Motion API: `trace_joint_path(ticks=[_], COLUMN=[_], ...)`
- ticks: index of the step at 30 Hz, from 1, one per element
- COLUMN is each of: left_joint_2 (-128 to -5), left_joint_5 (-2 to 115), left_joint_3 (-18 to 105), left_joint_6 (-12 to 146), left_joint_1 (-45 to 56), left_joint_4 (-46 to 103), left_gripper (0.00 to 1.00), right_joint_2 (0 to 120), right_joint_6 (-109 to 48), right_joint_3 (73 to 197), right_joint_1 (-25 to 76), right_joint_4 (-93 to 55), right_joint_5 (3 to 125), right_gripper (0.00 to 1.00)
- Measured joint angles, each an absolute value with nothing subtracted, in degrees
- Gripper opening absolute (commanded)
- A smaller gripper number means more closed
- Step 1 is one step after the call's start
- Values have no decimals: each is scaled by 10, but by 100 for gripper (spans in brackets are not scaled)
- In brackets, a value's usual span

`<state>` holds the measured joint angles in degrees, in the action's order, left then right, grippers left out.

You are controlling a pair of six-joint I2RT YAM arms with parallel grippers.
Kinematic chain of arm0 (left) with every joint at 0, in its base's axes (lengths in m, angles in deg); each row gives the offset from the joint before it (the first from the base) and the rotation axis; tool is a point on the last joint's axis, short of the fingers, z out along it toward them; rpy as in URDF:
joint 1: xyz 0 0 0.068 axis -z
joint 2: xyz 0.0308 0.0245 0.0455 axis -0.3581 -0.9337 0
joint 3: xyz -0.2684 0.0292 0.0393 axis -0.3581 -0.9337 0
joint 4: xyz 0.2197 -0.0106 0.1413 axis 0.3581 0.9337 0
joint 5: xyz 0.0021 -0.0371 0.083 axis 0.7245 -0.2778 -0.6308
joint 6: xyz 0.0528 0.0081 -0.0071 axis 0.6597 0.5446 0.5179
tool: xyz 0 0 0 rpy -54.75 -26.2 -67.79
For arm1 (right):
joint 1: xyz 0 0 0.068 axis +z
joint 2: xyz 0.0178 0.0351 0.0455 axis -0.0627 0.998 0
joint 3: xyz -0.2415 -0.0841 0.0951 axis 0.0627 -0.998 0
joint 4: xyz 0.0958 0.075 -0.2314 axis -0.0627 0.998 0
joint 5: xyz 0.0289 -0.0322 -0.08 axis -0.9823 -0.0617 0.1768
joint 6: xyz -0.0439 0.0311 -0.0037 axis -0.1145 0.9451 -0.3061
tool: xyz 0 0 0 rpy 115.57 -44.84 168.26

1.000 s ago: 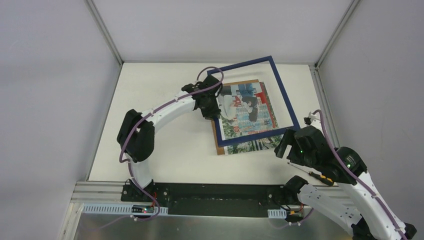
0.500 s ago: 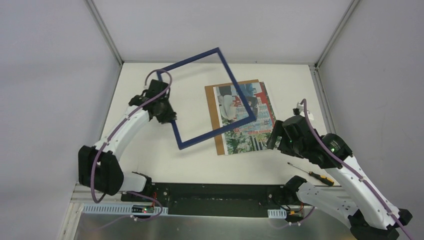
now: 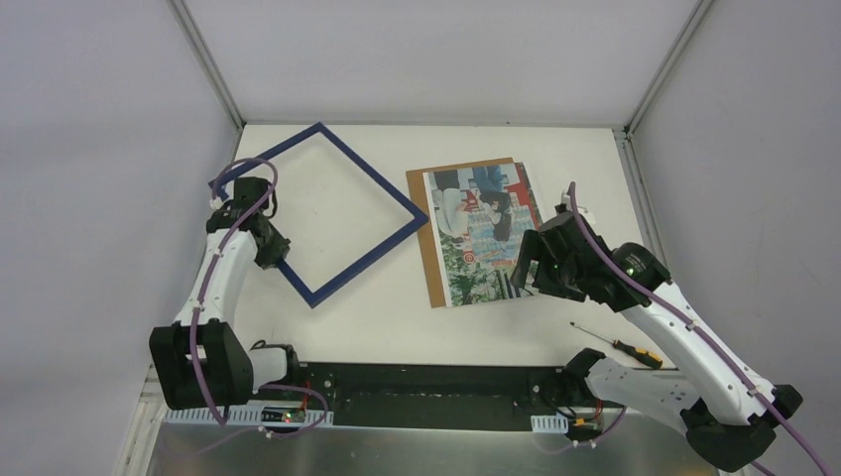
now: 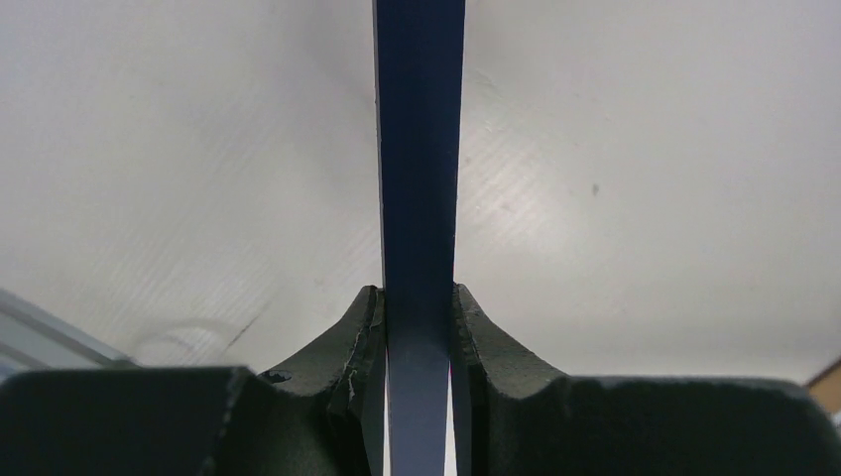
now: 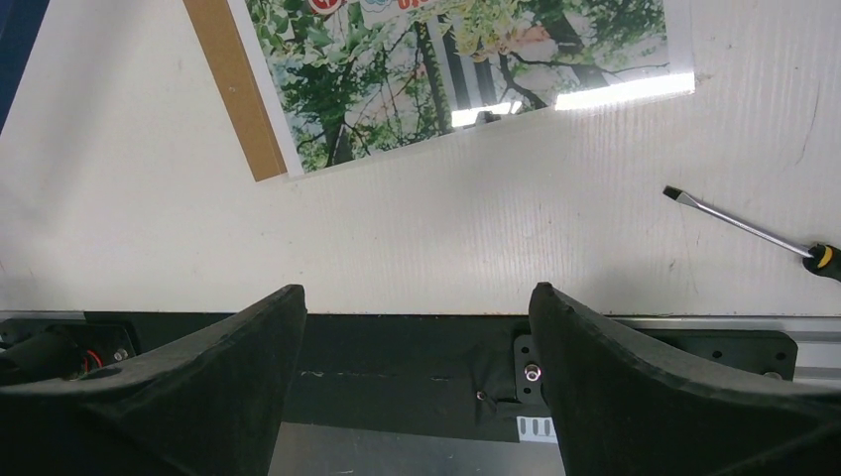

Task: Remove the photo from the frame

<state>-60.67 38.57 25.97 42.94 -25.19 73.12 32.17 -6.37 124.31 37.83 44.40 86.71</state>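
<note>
Reading the photo [image 3: 486, 233] gets you little: its print shows trees, figures and red marks, but any lettering is too small to make out. It lies flat on the brown board [image 3: 418, 223], out of the frame [image 3: 372, 169], on the right of the tabletop [image 3: 377, 322]. The frame is to the left, turned like a diamond, with bare tabletop showing through its opening. Its right corner reaches the board's left edge in the top view. Your left gripper [image 4: 419, 302] is pinched tight on the frame's near-left rail, which the left wrist view shows plainly. Your right gripper [image 5: 417, 290] hangs spread wide with nothing in it, by the photo's near right corner. Only the right wrist and top views show the screwdriver [image 5: 754, 230], lying apart to the photo's right.
</note>
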Motion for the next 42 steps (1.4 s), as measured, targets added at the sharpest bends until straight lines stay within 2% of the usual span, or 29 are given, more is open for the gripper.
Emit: trace_joint_path(ticks=[5, 16, 23, 27, 29, 33, 37, 38, 40, 42], left_joint_2=[-658, -748, -865, -904, -916, -941, -962, -962, -959, -945], left_joint_5=[356, 330, 261, 233, 225, 197, 159, 154, 156, 173], left_joint_3=[257, 314, 359, 369, 376, 393, 411, 416, 431, 443], left_joint_6=[454, 656, 742, 766, 774, 790, 794, 789, 768, 738], left_joint_1=[-286, -286, -297, -297, -297, -297, -297, -297, -297, -297], left_joint_4=[724, 699, 683, 683, 685, 683, 686, 689, 701, 711], left_gripper=[0, 0, 0, 5, 12, 46, 64, 74, 84, 85], right_joint_2=[322, 324, 355, 376, 384, 404, 426, 433, 450, 466], right_joint_6=[-67, -67, -67, -68, -68, -69, -71, -72, -73, -78], right_joint_3=[1245, 1245, 1248, 1252, 1256, 1263, 1268, 1269, 1271, 1272], right_joint_1=[378, 377, 377, 377, 377, 375, 373, 372, 368, 359], right_joint_4=[444, 445, 447, 449, 449, 450, 450, 451, 451, 451], right_joint_5=[861, 861, 858, 847, 844, 835, 831, 831, 831, 829], right_gripper=[87, 89, 89, 89, 89, 90, 91, 91, 93, 95])
